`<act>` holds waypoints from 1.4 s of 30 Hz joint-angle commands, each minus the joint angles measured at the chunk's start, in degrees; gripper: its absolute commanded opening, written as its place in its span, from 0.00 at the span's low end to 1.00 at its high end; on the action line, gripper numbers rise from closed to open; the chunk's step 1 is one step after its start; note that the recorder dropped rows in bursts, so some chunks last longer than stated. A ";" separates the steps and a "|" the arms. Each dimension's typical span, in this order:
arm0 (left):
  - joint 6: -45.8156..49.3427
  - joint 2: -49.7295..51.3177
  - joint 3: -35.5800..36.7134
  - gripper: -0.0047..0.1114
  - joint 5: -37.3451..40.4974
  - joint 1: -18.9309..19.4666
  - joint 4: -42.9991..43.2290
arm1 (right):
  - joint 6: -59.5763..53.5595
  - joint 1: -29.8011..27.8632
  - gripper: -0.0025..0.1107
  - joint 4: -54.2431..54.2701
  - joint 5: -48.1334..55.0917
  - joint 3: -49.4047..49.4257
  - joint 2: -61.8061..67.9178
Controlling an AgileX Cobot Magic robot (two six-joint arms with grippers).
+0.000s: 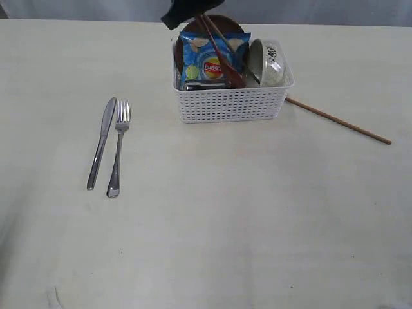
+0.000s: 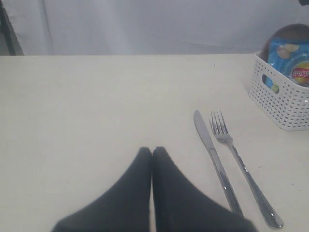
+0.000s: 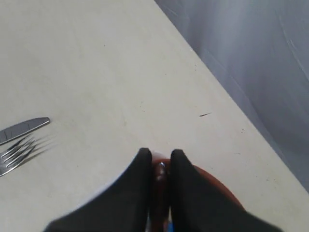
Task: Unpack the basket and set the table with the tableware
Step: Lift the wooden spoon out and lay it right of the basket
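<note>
- The table is a wide pale cream top; most of the tableware is in the basket near its far edge.
- The basket, white with grid sides, stands upright at the far middle of the table, packed full.
- The right gripper reaches in from the far side and hangs over the basket's back left corner, fingers pointing down towards the contents. The fingers are drawn close with only a narrow slot between them. A slim reddish-brown piece sits in that slot, but I cannot tell whether it is pinched or what it is.
- The left gripper is clenched on nothing, its fingertips touching. It is high over bare table, pointing towards the far edge, with the knife and fork just to its right.
- A blue chip bag leans upright in the left half of the basket.
- The brown round plate stands on edge behind the bag.
- The white bowl lies tipped on its side in the basket's right end.
- The wooden spoon slants across the bag, handle up towards the right gripper.
- One chopstick lies flat on the table, right of the basket.
- The knife and fork lie side by side left of the basket, well apart from it.
</note>
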 commanded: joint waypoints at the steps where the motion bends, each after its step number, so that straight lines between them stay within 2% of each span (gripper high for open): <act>1: -0.24 -0.15 0.18 0.04 -0.61 0.11 0.52 | 0.43 -0.09 0.02 0.40 1.04 0.24 -3.38; 14: -0.24 -0.15 0.18 0.04 -0.61 0.11 0.52 | 0.43 -0.31 0.02 -2.84 -0.94 0.24 -7.66; 24: -0.24 -0.15 0.18 0.04 -0.61 0.11 0.52 | 4.78 -0.31 0.02 -2.69 -14.16 0.24 -8.72; 33: -0.24 -0.15 0.18 0.04 -0.61 0.11 0.52 | 5.01 -0.31 0.02 2.50 -19.29 0.24 -8.72; 42: -0.24 -0.15 0.18 0.04 -0.61 0.11 0.52 | 7.40 -2.19 0.02 3.51 -18.01 0.24 -9.81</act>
